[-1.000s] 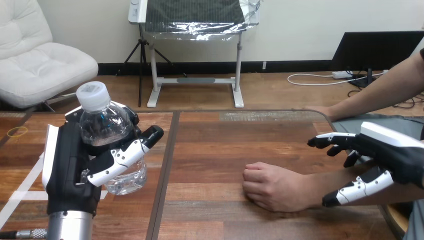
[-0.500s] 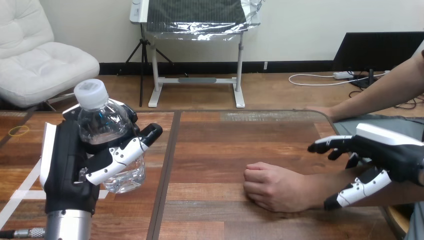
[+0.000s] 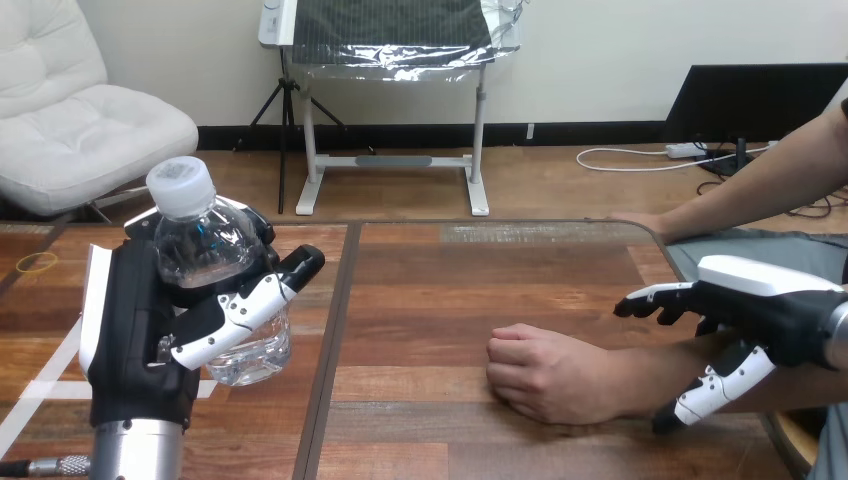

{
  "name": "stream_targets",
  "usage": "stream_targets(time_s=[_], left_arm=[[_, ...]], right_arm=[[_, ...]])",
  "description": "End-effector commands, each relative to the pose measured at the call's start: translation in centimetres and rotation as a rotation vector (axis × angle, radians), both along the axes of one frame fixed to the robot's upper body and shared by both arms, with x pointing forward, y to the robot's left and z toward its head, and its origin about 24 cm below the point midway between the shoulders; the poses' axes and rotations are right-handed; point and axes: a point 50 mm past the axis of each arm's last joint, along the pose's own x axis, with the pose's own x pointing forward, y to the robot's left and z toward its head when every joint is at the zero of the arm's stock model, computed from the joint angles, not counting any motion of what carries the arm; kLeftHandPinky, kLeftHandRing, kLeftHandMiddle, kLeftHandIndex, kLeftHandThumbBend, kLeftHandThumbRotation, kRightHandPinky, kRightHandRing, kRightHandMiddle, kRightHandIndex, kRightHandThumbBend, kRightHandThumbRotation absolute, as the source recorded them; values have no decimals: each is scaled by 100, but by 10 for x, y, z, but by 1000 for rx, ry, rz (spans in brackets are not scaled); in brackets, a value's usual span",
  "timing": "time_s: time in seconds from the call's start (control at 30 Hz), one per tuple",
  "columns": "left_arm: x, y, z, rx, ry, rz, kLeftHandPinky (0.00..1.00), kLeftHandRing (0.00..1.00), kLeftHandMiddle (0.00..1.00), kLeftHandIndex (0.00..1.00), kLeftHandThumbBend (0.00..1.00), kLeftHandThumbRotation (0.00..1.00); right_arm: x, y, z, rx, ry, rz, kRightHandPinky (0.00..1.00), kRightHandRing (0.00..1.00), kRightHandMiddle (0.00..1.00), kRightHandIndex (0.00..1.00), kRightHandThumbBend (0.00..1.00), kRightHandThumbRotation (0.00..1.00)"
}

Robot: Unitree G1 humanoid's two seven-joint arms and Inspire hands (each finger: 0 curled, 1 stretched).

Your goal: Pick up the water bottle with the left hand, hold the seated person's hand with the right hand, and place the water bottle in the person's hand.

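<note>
Bottle grasped, wrist hold not yet made. We see the clear plastic water bottle with a white cap (image 3: 205,250) upright in the left hand (image 3: 140,330), whose fingers and thumb wrap round its body, over the brown wooden table (image 3: 450,280) at the view's left. The right hand (image 3: 760,310) is spread wide over the person's forearm, with the thumb low on the near side and nothing gripped. We cannot tell if it makes contact. The person's hand (image 3: 545,375) rests on the table as a loose fist, well apart from the bottle.

We judge the step in hand to be the right-hand hold. Slide toward the wrist, close gently from both sides without squeezing, and hold the bottle upright and steady. The fist likely has to open before the handover.

Writing: we see no label on the bottle and nothing readable.
</note>
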Motion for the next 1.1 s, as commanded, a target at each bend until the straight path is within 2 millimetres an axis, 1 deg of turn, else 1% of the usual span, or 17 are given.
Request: stream_targets(time_s=[0.0,0.37,0.6,0.87,1.07], left_arm=[[7,-5,21,-16,-109,-20,20,26,31,35,45,0],[6,-5,20,-18,-107,-21,20,26,31,35,46,0],[6,-5,20,-27,-104,-21,20,26,31,35,46,0],[6,-5,20,-26,-102,-15,20,25,31,35,46,0],[6,-6,19,-32,-101,-18,20,25,31,35,45,0]], right_arm=[[5,-2,-2,-52,0,3,70,87,89,88,100,37],[9,0,-9,-127,18,12,75,90,90,89,100,38],[11,4,-14,-167,12,41,77,90,90,89,100,37],[12,8,-23,-216,-2,85,76,87,88,87,100,33],[13,12,-30,-238,3,95,73,85,87,86,100,30]])
